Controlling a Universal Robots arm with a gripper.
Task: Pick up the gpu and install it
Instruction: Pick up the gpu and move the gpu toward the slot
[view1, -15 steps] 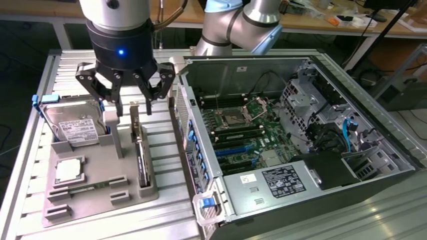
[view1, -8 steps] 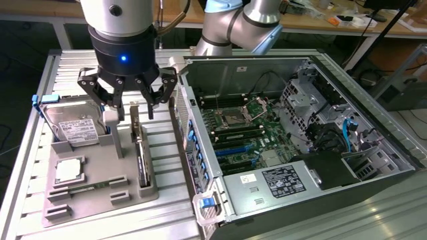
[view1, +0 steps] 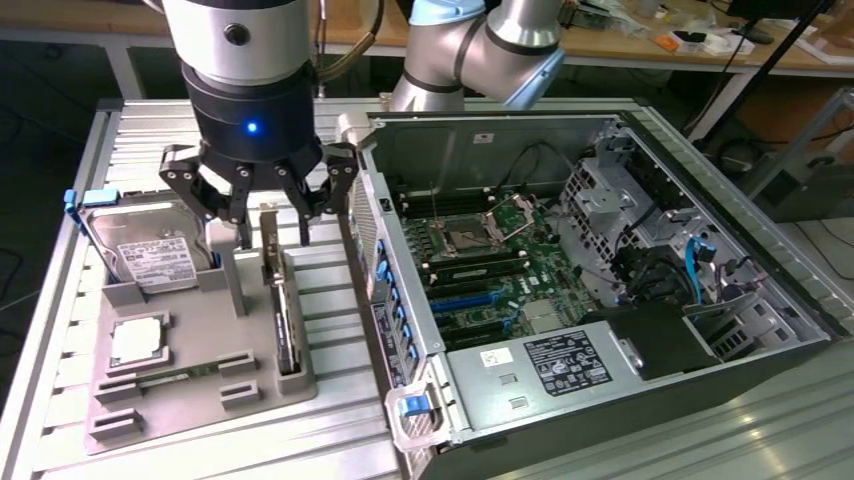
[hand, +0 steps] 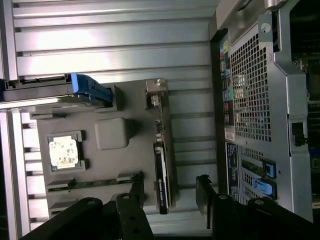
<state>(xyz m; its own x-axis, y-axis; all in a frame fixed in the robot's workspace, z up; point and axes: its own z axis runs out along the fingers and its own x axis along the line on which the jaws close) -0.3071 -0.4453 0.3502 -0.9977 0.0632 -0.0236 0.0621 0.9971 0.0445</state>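
The gripper (view1: 275, 228) hangs over one end of the gpu (view1: 282, 315). Its fingers are spread wide, one on each side, and hold nothing. The gpu stands on its thin edge in a slot of the grey tray (view1: 187, 385), along the tray's edge nearest the open computer case (view1: 467, 150). A hard drive (view1: 147, 250) sits at the tray's corner away from the case.

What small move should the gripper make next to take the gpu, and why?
Probably lower straight down a little: the open gripper straddles the gpu, standing on edge in the gray tray, seemingly only at its upper edge.
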